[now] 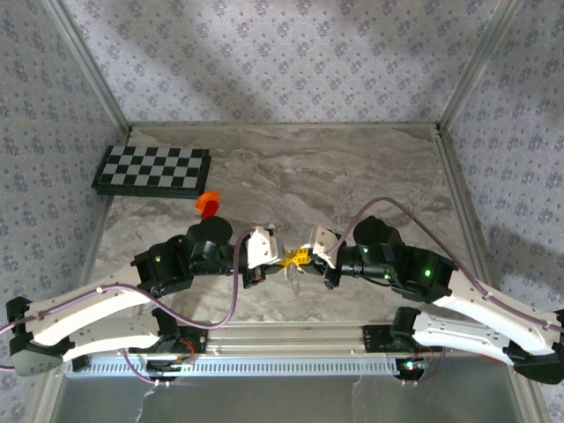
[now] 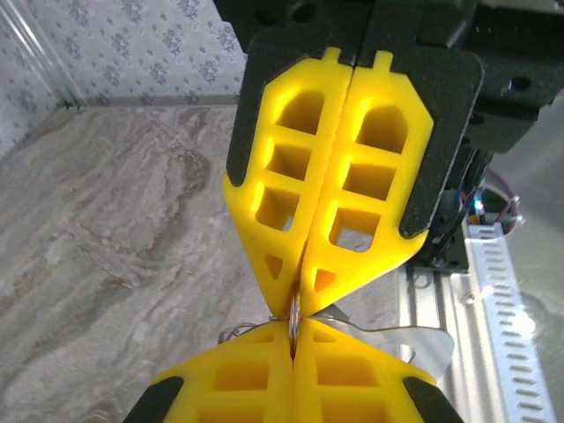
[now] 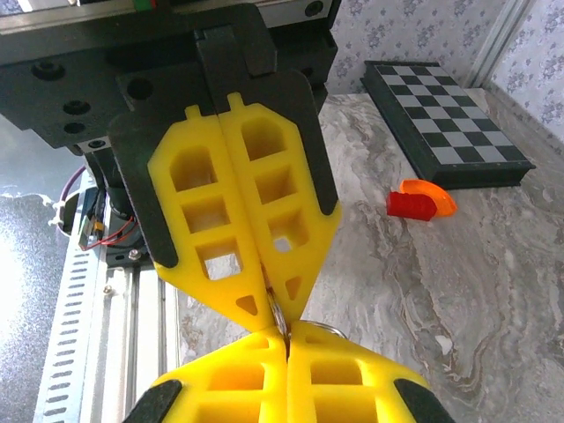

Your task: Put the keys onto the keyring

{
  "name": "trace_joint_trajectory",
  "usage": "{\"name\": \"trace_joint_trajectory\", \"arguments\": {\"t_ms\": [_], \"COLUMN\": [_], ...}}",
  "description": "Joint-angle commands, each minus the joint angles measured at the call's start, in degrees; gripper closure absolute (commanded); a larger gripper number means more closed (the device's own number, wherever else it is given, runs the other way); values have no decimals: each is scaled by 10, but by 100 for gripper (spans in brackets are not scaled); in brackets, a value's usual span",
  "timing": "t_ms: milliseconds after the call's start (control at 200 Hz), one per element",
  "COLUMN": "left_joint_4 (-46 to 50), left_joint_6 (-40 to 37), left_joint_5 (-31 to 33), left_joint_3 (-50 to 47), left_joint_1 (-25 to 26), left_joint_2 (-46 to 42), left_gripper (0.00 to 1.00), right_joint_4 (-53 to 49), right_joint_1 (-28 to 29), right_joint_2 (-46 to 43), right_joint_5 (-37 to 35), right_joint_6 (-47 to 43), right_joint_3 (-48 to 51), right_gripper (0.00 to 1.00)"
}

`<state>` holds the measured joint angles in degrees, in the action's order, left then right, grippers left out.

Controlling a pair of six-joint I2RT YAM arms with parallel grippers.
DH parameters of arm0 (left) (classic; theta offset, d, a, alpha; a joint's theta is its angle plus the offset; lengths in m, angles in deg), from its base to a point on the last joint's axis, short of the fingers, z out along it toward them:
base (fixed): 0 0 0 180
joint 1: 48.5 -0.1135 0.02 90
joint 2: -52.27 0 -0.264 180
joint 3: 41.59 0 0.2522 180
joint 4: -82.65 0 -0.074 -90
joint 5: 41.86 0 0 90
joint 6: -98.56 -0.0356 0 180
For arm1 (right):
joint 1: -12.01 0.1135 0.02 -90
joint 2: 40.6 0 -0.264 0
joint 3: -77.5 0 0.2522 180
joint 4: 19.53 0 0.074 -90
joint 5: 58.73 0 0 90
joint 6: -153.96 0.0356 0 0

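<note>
Soft bright light, diagonal shadow bands across the wallpaper (image 1: 264, 53), washed-out glare on the metal rail (image 2: 502, 291), mild blur

A grey-veined, marble-patterned tabletop (image 1: 352, 176) is enclosed on three sides by pale walls papered with a small grey floral print (image 1: 264, 62) (joined at slim aluminium corner posts (image 1: 88, 62)). Soft diagonal bands of light are cast across the back wall.

top: high behind bases, looked down | wrists: close, faced each other | shared: left claw (image 2: 293, 339), right claw (image 2: 298, 291) tip-to-tip above surface (image 2: 106, 220)
</note>
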<state>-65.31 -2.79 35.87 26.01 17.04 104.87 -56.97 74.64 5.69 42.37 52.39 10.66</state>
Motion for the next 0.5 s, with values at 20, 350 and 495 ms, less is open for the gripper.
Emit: {"name": "trace_joint_trajectory", "arguments": {"t_ms": [20, 350, 495], "left_joint_4": [-27, -127, -189], "left_joint_6": [-1, 22, 38], "left_joint_5": [-9, -57, -87], "left_joint_3": [6, -48, -76], "left_joint_1": [1, 1, 0], "left_joint_2": [-7, -87, -111], "left_gripper": [100, 100, 100], "right_joint_4": [10, 55, 71], "right_joint_1": [10, 9, 10], "right_joint_2": [-7, -63, -63], "right_joint_5": [14, 44, 56], "right_joint_6": [-6, -3, -3], "right_joint_3": [-14, 24, 24], "right_gripper": [100, 73, 72]}}
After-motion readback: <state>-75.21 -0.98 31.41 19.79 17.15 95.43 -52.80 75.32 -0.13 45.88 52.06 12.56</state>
